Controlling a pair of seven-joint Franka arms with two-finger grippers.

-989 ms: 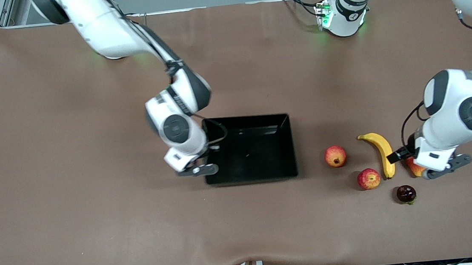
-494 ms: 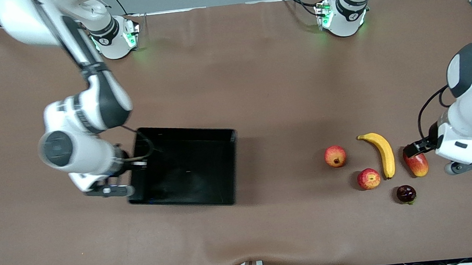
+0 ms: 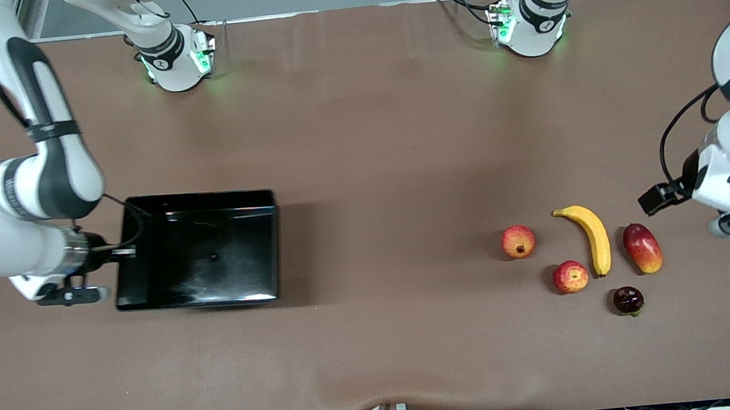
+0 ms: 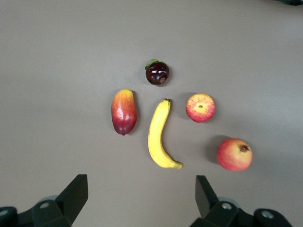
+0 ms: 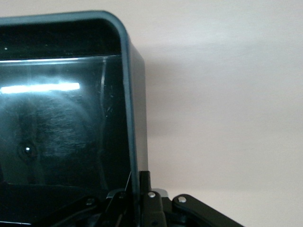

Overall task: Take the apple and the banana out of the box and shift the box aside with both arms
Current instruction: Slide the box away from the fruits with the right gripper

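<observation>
**Inspector:** Status of the fruit relative to the box [image 3: 197,249]?

**Assistant:** The box holds nothing. The apple [image 3: 570,277] and banana [image 3: 590,238] lie on the table [image 3: 372,132], well apart from the box, toward the left arm's end, with a mango [image 3: 642,248], a round orange-red fruit [image 3: 518,242] and a dark fruit [image 3: 628,299] beside them.

**Inspector:** Grippers?

**Assistant:** The right gripper [image 5: 137,189] is clamped on the box's wall, at the side away from the fruit. The left gripper [image 4: 141,196] hangs above the fruit, fingers apart, holding nothing.

**Inspector:** Remaining work?

**Assistant:** Judged: removal is done; the box is still being carried above the table toward the right arm's end, so setting it down and release seem left.

**Inspector:** Surface, room?

**Assistant:** Brown mat, slightly rippled at the camera edge; grey floor past the bases.
</observation>
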